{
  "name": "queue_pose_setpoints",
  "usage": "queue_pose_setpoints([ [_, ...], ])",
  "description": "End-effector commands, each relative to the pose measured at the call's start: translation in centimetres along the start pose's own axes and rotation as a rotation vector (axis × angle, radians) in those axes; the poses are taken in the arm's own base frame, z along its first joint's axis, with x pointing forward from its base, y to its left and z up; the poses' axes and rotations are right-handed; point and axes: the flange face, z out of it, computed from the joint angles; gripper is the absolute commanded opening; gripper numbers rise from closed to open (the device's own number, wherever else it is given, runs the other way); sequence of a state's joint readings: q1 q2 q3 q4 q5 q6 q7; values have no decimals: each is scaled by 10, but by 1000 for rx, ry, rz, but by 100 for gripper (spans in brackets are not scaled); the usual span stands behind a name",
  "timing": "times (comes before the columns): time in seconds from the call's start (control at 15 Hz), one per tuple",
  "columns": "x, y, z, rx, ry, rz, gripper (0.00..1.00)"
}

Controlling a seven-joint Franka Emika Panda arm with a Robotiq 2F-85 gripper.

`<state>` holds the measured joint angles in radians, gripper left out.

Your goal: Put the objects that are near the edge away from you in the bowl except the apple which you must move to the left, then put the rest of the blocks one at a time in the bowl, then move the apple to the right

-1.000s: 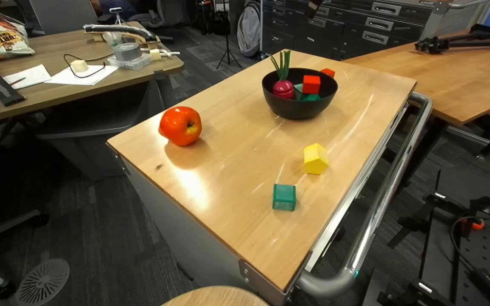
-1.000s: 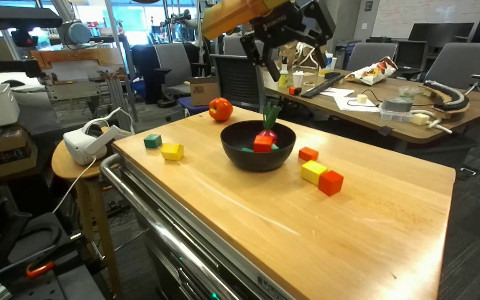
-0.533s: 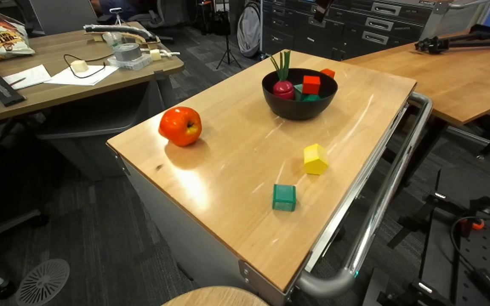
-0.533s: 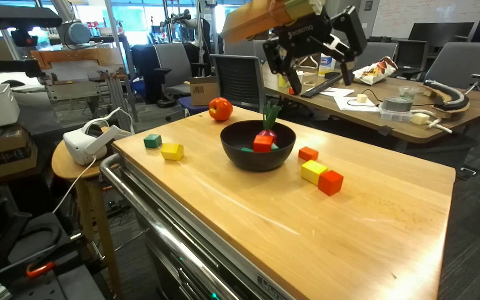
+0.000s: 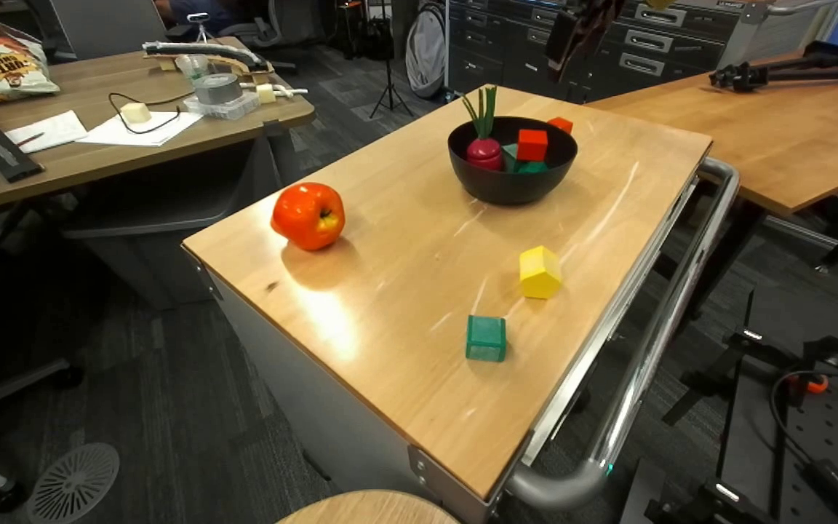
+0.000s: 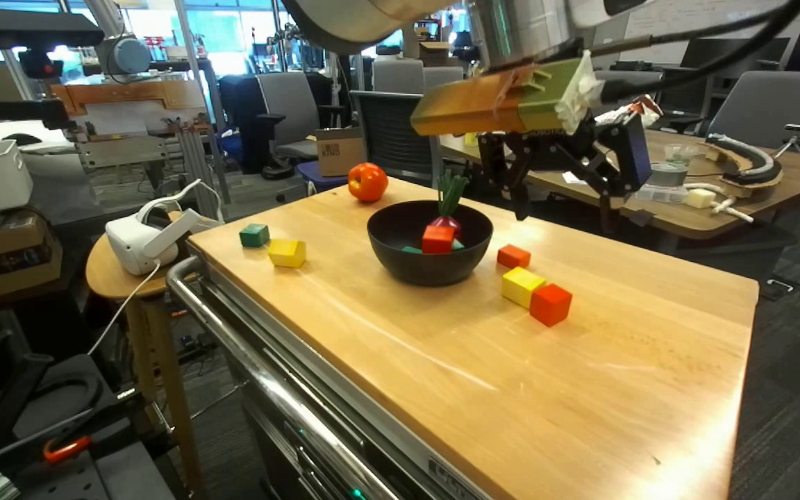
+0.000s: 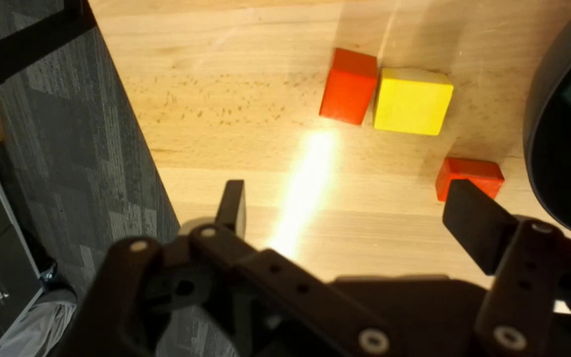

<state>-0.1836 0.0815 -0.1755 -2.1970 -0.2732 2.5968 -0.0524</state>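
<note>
The black bowl [image 5: 510, 185] stands on the wooden table, holding the dark red toy with a tall green stalk [image 5: 484, 153], a red-orange cube [image 5: 532, 145] and green pieces [image 5: 533, 167]. The apple [image 6: 368, 182] rests by the table edge. A green cube [image 5: 486, 338] and a yellow block [image 5: 540, 272] lie on one side of the bowl. Across from them are a small red-orange block [image 6: 514, 256], a yellow cube [image 6: 523, 286] and a red-orange cube [image 6: 551, 304], the latter two close together. My gripper [image 6: 565, 214] hovers above the table beyond these blocks, open, nothing between its fingers [image 7: 479, 223].
A metal handle rail [image 5: 652, 364] runs along one table side. In the wrist view, the bowl's wall [image 7: 538, 114] is near the right finger's side. A round wooden stool with a white headset [image 6: 143, 239] stands off a corner.
In an exterior view my gripper has come down and moved rightward, past the bowl to the far side of the three blocks, staying open. The bowl, apple and blocks have not moved.
</note>
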Motion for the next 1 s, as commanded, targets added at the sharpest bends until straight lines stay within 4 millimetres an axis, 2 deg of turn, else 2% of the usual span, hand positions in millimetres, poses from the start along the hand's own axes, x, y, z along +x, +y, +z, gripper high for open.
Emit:
queue_pose_setpoints([
  [0.0, 12, 5, 21, 32, -38, 32, 100],
  [0.4, 10, 6, 54, 103, -117, 93, 100],
  [0.93, 4, 29, 79, 109, -161, 190, 100],
])
